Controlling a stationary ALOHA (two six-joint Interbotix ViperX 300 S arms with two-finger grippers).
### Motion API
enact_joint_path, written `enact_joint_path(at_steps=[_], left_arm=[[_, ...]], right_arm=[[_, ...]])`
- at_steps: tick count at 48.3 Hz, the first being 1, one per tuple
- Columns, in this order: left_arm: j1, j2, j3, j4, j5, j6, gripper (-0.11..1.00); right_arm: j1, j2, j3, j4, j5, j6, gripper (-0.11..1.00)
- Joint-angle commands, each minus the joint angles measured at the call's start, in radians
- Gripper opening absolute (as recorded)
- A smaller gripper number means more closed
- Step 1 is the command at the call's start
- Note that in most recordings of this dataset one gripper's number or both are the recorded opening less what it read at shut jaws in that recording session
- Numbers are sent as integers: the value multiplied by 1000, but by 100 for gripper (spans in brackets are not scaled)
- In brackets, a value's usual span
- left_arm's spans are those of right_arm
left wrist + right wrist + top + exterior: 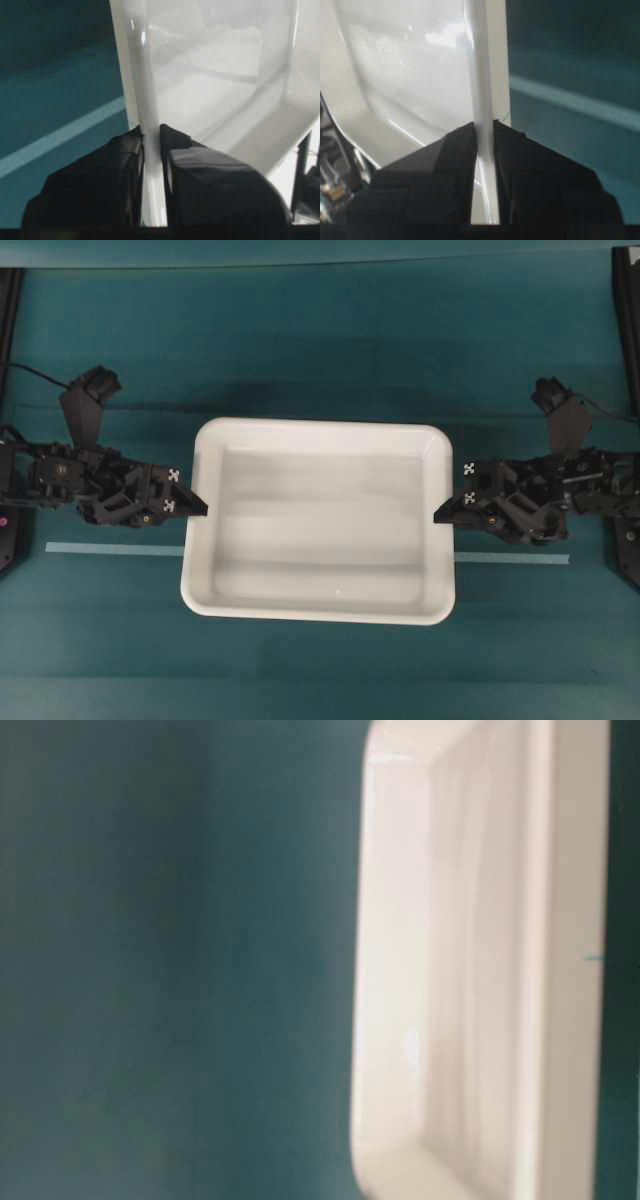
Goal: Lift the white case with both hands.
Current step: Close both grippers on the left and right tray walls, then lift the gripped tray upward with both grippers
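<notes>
Overhead view shows the teal surface [320, 330] carrying the white case [318, 445] at its middle, long axis running from the left edge toward the right edge. The case lies squarely between the two hands, each about equally near its own short side, so I judge the lift turns on both rising evenly. The left hand [196, 506] meets the left short rim; the left wrist view shows its fingers [125, 165] pinching that rim. The right hand [446, 510] mirrors it, fingers [457, 165] pressed onto the right rim. A pale tape stripe [110, 549] runs along the surface beneath the case.
</notes>
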Motion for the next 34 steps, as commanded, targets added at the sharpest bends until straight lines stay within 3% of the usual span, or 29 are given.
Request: enact_joint_path(at_steps=[1, 25, 34], left_arm=[[-6, -15, -55, 3, 6, 2, 8], [9, -167, -87, 3, 21, -2, 8], [11, -219, -137, 3, 155, -2, 8]], right_arm=[[-18, -28, -51, -9, 38, -3, 12], [-63, -222, -75, -20, 124, -2, 12], [-75, -229, -106, -25, 156, -3, 12]])
